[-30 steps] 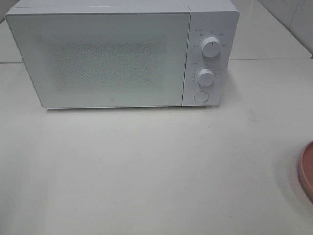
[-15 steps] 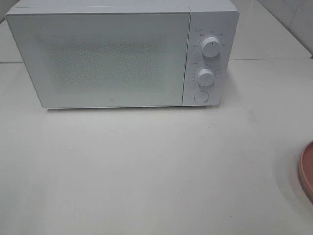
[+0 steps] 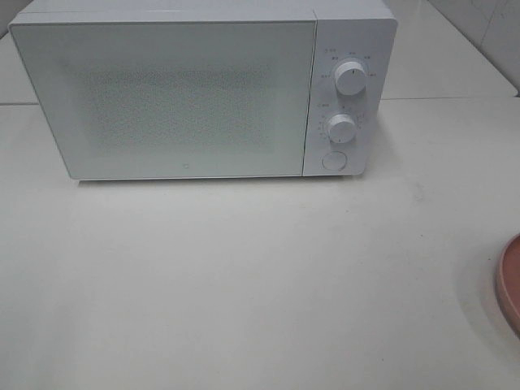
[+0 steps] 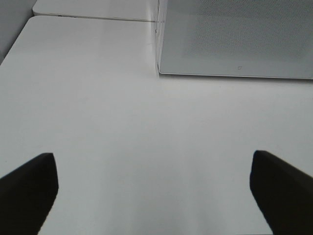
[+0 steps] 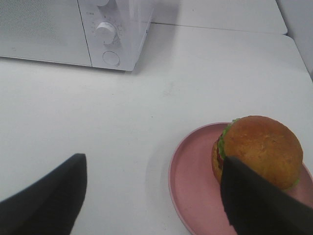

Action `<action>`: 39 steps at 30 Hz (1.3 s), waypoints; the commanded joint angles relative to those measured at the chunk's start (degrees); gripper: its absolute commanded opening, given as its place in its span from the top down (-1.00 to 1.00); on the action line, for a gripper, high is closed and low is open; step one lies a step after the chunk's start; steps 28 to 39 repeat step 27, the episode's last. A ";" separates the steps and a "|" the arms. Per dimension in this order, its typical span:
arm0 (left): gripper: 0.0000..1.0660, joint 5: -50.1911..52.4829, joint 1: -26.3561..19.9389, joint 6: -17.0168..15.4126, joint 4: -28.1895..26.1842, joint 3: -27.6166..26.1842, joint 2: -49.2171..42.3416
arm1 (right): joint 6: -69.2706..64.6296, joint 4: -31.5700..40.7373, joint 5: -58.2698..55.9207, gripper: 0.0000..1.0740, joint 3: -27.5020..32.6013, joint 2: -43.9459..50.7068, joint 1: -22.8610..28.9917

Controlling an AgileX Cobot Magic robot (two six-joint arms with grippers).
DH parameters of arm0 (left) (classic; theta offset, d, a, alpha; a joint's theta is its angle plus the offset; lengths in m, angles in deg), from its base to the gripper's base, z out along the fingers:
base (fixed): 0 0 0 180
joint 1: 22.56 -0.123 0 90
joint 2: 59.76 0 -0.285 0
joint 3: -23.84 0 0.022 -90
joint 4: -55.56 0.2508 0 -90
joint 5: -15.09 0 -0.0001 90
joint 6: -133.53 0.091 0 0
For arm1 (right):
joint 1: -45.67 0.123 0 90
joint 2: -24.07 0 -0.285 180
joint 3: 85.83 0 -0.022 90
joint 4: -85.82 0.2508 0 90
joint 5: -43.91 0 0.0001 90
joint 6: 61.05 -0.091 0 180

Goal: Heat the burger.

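The burger (image 5: 258, 149), with a golden-brown bun and green lettuce, sits on a round pink plate (image 5: 193, 181) in the right wrist view. My right gripper (image 5: 154, 164) hangs open over the table short of the plate, and one dark finger (image 5: 254, 200) overlaps the burger's near side. The white microwave (image 3: 162, 97) stands at the back with its door shut. My left gripper (image 4: 152, 161) is open wide above bare table in front of the microwave (image 4: 234, 39), holding nothing. Neither arm shows in the high view, where the burger is out of view.
The microwave panel carries two knobs (image 3: 350, 79) (image 3: 342, 128) and a round button (image 3: 333, 161). Only the plate's rim (image 3: 509, 284) shows in the high view, at the right edge. The white table (image 3: 244, 276) has a seam behind the microwave.
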 commanded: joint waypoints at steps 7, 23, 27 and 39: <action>-0.87 0.80 -0.11 -0.23 0.06 0.11 -1.26 | 0.40 0.23 0.40 -0.40 0.11 1.43 -0.34; -0.87 0.80 -0.11 -0.23 0.06 0.11 -1.26 | 0.40 0.23 0.40 -0.40 0.11 1.43 -0.34; -0.87 0.80 -0.11 -0.23 0.06 0.11 -1.26 | 0.40 0.23 0.40 -0.40 0.11 1.43 -0.34; -0.87 0.80 -0.11 -0.23 0.06 0.11 -1.26 | 0.40 0.23 0.40 -0.40 0.11 1.43 -0.34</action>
